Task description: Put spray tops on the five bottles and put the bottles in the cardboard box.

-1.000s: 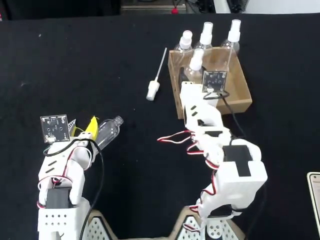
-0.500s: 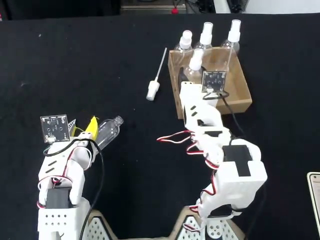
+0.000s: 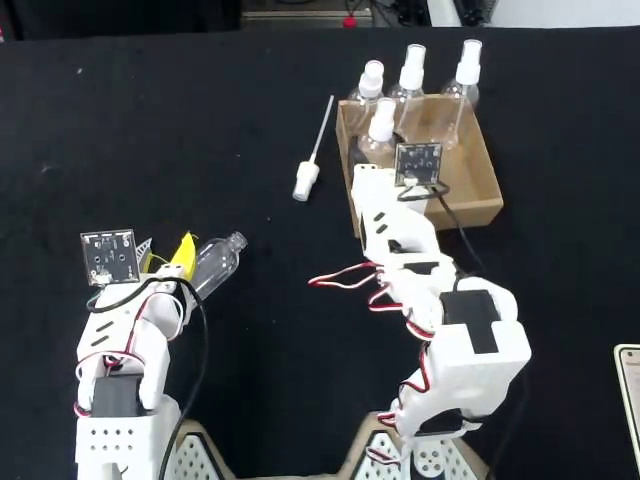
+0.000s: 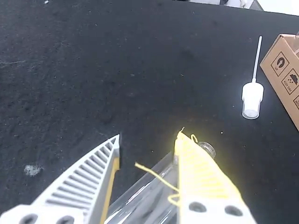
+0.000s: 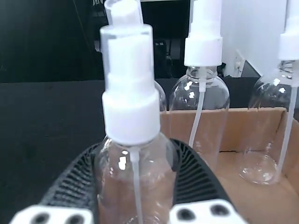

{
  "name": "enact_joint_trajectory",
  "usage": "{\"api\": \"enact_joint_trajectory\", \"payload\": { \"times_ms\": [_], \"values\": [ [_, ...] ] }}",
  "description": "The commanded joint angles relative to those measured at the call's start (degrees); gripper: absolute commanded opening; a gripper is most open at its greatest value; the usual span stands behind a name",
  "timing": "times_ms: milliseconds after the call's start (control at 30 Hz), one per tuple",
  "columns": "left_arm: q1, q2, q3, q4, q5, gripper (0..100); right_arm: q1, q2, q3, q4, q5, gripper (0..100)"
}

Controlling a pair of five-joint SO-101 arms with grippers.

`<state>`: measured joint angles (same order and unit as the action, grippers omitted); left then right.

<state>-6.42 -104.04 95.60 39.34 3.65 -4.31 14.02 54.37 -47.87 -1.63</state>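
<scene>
Capped bottle (image 5: 130, 116) is pinched in the right tool (image 5: 134, 158), cardboard box (image 3: 480, 190) beneath it; lowering and release are judged needed.

Black counter (image 3: 150, 120), pale flat object (image 3: 628, 395) at its near right edge, small red item (image 3: 348, 20) past its far edge, lint speck (image 4: 32, 170) on the counter.

Right gripper (image 5: 136, 156) — capped bottle (image 3: 380, 125) in it — has edged leftward.
</scene>
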Motion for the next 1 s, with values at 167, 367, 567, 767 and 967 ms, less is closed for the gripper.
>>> {"api": "enact_joint_trajectory", "payload": {
  "times_ms": [167, 367, 567, 767, 967],
  "values": [
    [0.66, -0.53, 0.22, -1.41, -0.44, 19, -1.41, 1.1, -5.76, -1.32, 0.26, 2.2],
    [0.66, -0.53, 0.22, -1.41, -0.44, 19, -1.49, 2.86, -7.16, -1.41, 0.26, 2.3],
    [0.66, -0.53, 0.22, -1.41, -0.44, 19, -1.49, 2.77, -7.08, -1.41, 0.26, 2.3],
    [0.66, -0.53, 0.22, -1.41, -0.44, 19, -1.49, 2.77, -7.08, -1.58, 0.26, 2.3],
    [0.66, -0.53, 0.22, -1.41, -0.44, 19, -1.49, 2.77, -6.99, -1.58, 0.26, 2.3]
  ]
}}
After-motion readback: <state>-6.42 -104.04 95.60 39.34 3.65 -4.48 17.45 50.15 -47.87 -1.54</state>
